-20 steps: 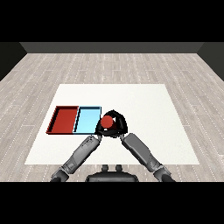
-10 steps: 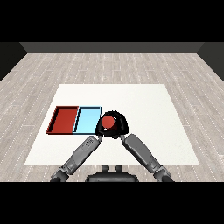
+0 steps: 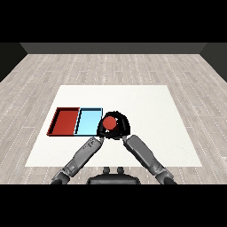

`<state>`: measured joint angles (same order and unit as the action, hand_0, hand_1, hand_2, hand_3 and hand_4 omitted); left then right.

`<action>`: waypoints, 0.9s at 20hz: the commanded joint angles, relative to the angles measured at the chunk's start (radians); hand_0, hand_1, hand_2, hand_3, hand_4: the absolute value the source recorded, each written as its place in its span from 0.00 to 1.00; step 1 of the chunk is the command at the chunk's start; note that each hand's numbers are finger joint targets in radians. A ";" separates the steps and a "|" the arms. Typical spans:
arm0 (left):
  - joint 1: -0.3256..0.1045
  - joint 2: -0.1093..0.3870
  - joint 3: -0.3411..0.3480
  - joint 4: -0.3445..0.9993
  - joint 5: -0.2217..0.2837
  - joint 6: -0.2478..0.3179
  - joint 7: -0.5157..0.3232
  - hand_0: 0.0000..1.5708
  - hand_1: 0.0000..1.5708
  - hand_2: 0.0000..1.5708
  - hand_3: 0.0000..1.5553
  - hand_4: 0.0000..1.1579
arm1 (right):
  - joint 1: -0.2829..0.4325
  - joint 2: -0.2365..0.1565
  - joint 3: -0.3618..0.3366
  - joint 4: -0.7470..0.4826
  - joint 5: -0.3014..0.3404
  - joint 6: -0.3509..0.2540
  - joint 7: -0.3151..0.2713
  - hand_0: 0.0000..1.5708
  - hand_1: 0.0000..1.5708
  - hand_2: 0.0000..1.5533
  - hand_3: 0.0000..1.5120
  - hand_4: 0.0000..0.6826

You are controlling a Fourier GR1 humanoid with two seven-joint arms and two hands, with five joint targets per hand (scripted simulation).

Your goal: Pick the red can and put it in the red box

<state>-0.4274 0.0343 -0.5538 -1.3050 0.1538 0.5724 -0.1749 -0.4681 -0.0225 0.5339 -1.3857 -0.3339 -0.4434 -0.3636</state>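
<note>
The red can point(image 3: 110, 123) is held up between my hands, just right of the light blue tray point(image 3: 88, 122), its round top facing up. My right hand point(image 3: 123, 127) is curled round the can from the right and behind, hiding its sides. The left hand point(image 3: 100, 133) sits at the can's lower left, close against it; how it is shaped is hidden where it merges with the other hand. The red tray point(image 3: 64, 121) lies left of the blue one, with nothing in it.
The two trays lie side by side on the left half of the white table point(image 3: 150, 106). Both grey forearms come in from the lower corners and meet near the can. Wooden floor surrounds the table.
</note>
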 commanded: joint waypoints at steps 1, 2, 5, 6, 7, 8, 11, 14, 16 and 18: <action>-0.017 -0.033 -0.090 0.001 0.051 0.087 -0.001 1.00 1.00 0.99 0.96 0.97 | -0.045 0.021 0.025 0.041 -0.078 0.034 -0.003 0.80 0.80 0.81 0.79 0.00; -0.025 -0.032 -0.008 0.021 0.027 0.008 -0.006 1.00 1.00 1.00 0.96 0.98 | -0.032 0.021 0.016 0.019 -0.040 0.018 0.005 0.49 0.49 0.39 0.00 0.00; -0.025 -0.032 -0.007 0.021 0.027 0.007 -0.006 1.00 1.00 1.00 0.96 0.98 | 0.002 0.021 -0.006 -0.020 0.001 0.065 0.004 0.00 0.00 0.00 0.00 0.00; -0.025 -0.033 -0.007 0.021 0.027 0.007 -0.006 1.00 1.00 1.00 0.96 0.98 | 0.004 0.021 -0.008 -0.022 0.003 0.067 0.006 0.00 0.00 0.00 0.00 0.00; -0.008 -0.033 -0.010 0.062 0.065 -0.019 -0.054 1.00 1.00 1.00 0.96 0.98 | 0.004 0.021 -0.009 -0.024 0.004 0.068 0.008 0.00 0.00 0.00 0.00 0.00; -0.005 -0.031 0.020 -0.022 -0.029 -0.014 0.031 1.00 1.00 1.00 0.96 0.98 | 0.068 0.022 0.031 -0.064 0.056 0.069 0.010 0.00 0.00 0.00 0.00 0.00; -0.029 -0.033 0.027 -0.019 -0.027 -0.003 0.038 1.00 1.00 1.00 0.96 0.99 | 0.084 0.021 -0.031 -0.022 0.062 0.134 -0.049 0.00 0.00 0.00 0.00 0.00; 0.030 -0.033 0.020 -0.043 -0.081 -0.018 0.045 1.00 1.00 1.00 0.95 1.00 | -0.004 0.022 -0.053 -0.024 0.085 0.057 0.035 0.00 0.00 0.00 0.00 0.00; 0.056 -0.034 0.006 -0.016 -0.026 -0.004 -0.027 1.00 1.00 1.00 0.96 0.99 | -0.011 0.015 -0.111 -0.049 0.108 0.074 0.073 0.00 0.00 0.00 0.00 0.00; 0.005 -0.034 0.021 -0.013 -0.042 0.012 0.029 1.00 1.00 1.00 0.95 0.99 | -0.043 0.012 -0.150 -0.026 0.123 0.084 0.051 0.00 0.00 0.00 0.00 0.00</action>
<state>-0.4064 0.0059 -0.5451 -1.3285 0.1158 0.5628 -0.1514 -0.4605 -0.0158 0.4556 -1.4419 -0.2394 -0.3709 -0.3233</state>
